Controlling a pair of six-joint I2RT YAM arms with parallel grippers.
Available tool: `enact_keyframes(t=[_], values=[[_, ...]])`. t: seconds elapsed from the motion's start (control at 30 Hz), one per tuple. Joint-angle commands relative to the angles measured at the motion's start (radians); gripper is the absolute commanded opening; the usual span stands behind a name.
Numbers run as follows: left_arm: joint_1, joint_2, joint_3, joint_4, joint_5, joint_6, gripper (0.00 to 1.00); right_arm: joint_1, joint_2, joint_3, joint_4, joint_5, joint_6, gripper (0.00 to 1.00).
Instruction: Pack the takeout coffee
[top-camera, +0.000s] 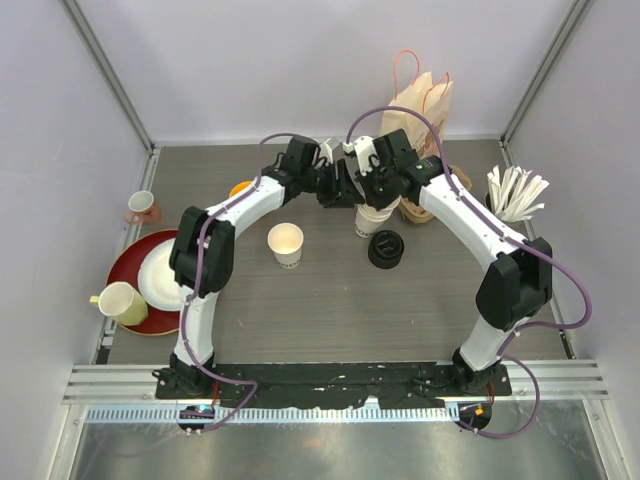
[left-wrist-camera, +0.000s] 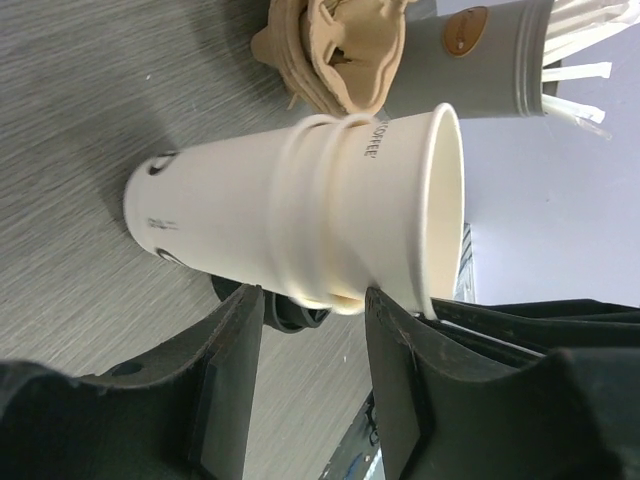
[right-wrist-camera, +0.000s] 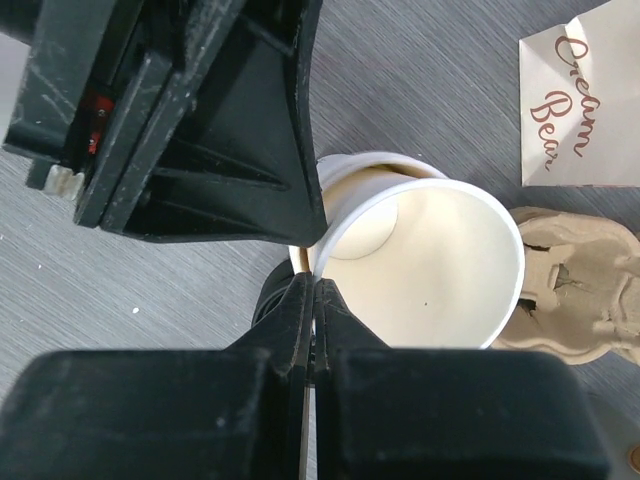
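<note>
The stack of white paper cups (top-camera: 371, 220) stands near the middle of the desk's back edge, just beside the pulp carrier (top-camera: 428, 208). The right jaws are pinched together on the rim of the top cup (right-wrist-camera: 470, 240). The left jaws straddle the lower cups (left-wrist-camera: 210, 215), apart, and we cannot tell whether they grip. We should hold low and firm without crushing, then draw the top cup straight out.

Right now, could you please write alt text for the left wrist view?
Nested white paper cups, mouth to the right, fill the middle just beyond the left claw, whose black fingers stand apart. Behind lie brown pulp carriers and a grey holder of straws.
</note>
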Motion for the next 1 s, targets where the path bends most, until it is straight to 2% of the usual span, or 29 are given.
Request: enact_keyframes(t=[0.0,0.2,0.6,0.8,0.97], values=[[-0.002,0.016,0.023,-0.010,0.013,-0.016,0.49,0.005,-0.010,0.047,0.055,-0.040,-0.020,0.01],[-0.002,0.036,0.031,-0.058,-0.009,0.013,0.47,0.017,-0.005,0.069,0.055,-0.007,-0.035,0.01],[-0.004,-0.027,0.149,-0.119,0.025,0.126,0.50,0.042,0.013,0.239,-0.083,0.205,-0.089,0.01],[0.005,-0.052,0.199,-0.225,0.016,0.194,0.53,0.057,-0.021,0.310,-0.131,0.219,-0.110,0.01],[0.051,-0.102,0.221,-0.325,0.014,0.260,0.59,0.125,-0.048,0.363,-0.151,0.260,-0.133,0.01]])
